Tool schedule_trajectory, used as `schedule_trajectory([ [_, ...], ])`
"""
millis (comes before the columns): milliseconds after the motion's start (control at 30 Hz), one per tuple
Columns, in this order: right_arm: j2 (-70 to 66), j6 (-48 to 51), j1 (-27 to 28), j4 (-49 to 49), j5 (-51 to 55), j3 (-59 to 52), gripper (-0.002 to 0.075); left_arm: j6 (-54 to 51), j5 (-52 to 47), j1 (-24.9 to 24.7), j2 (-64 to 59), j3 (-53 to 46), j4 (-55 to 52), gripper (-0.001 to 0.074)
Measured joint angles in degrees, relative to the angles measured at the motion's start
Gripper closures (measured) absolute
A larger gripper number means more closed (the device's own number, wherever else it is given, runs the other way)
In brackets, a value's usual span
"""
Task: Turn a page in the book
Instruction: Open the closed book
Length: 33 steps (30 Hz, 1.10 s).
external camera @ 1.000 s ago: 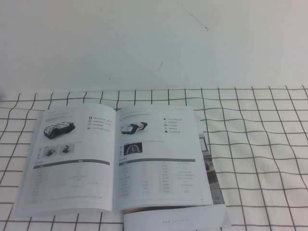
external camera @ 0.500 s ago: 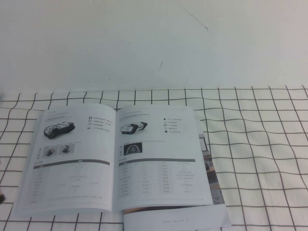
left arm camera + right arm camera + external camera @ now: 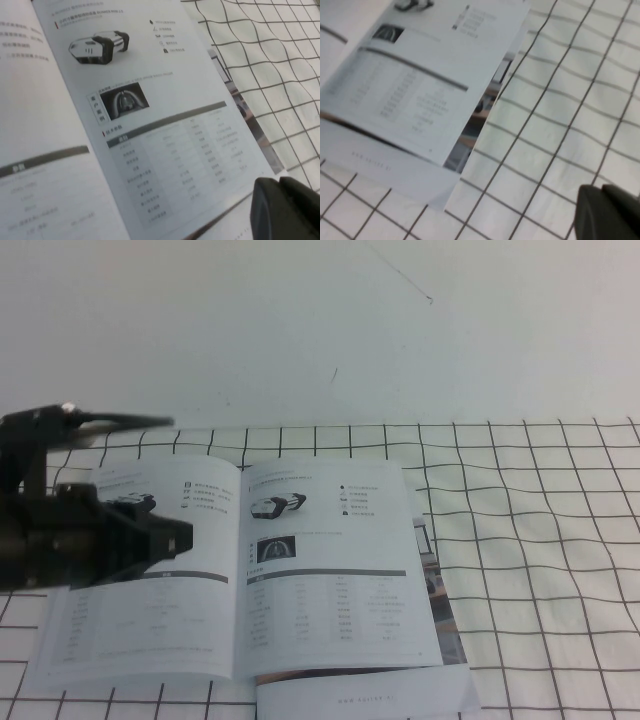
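I see the left gripper (image 3: 165, 480) over the open book's (image 3: 240, 580) left half, fingers spread apart. The right-hand page (image 3: 335, 570) lies flat. The right gripper isn't visible.

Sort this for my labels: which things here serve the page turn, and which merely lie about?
Job: the book, open flat; its right-hand page; the left gripper over the left leaf.
Lying about: plain white sheet under the book; checked cloth. Right gripper hangs above cloth.
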<state>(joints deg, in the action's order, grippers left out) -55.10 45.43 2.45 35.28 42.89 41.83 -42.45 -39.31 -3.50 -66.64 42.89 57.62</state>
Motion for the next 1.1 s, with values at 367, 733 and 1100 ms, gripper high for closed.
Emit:
schedule_trajectory([
  [367,-21.15,5.58,-10.54,0.29,2.03,10.02,0.0728,3.08,-6.45,0.0,-23.82,20.98,-7.01,0.0737],
  [733,-42.34,-1.09,-26.66,-9.46,2.39,29.35,0.0728,15.43,-4.3,-1.49,-27.71,21.9,-25.21,0.0737],
  [1100,-56.13,-6.8,-27.32,-9.58,4.32,41.71,0.0678,17.77,-0.25,-1.52,-35.32,21.17,-25.87,0.0737],
])
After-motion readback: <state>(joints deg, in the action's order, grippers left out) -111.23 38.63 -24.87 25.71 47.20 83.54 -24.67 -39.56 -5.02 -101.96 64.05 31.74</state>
